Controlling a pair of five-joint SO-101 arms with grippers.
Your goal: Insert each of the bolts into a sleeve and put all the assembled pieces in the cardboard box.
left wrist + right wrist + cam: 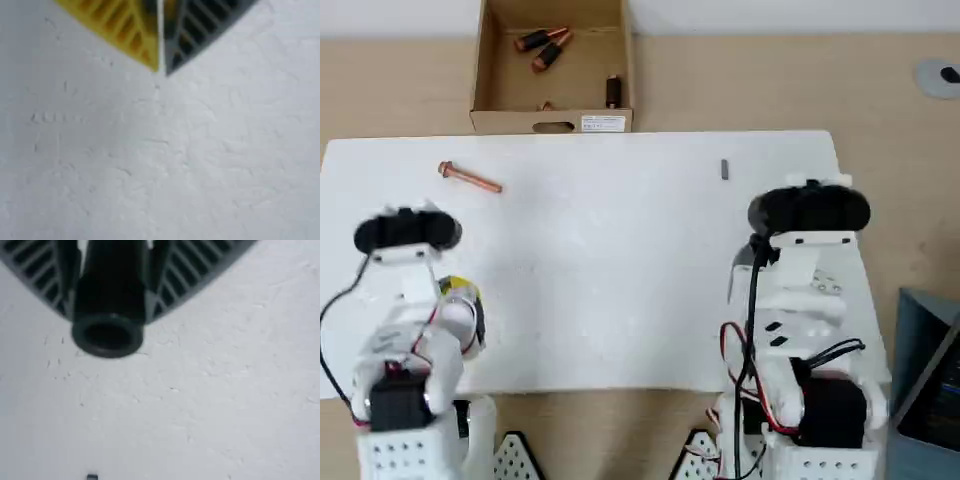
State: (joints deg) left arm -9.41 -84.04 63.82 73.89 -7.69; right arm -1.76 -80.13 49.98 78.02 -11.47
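Observation:
A copper bolt (470, 178) lies alone on the white foam board (600, 260), toward its far left. My left gripper (161, 70) is shut, its yellow and grey fingers pressed together with nothing between them, just above the board. The left arm (408, 232) stands short of the bolt. My right gripper (109, 315) is shut on a black sleeve (107, 335), whose open end faces the camera above the board. The cardboard box (485, 70) sits beyond the board's far edge, with bolt-and-sleeve pieces (542, 45) lying inside it.
A small dark piece (724, 170) lies on the board ahead of the right arm (808, 212); the same small dark piece (91, 476) is seen from the right wrist. A grey object (930, 370) stands off the board at the right.

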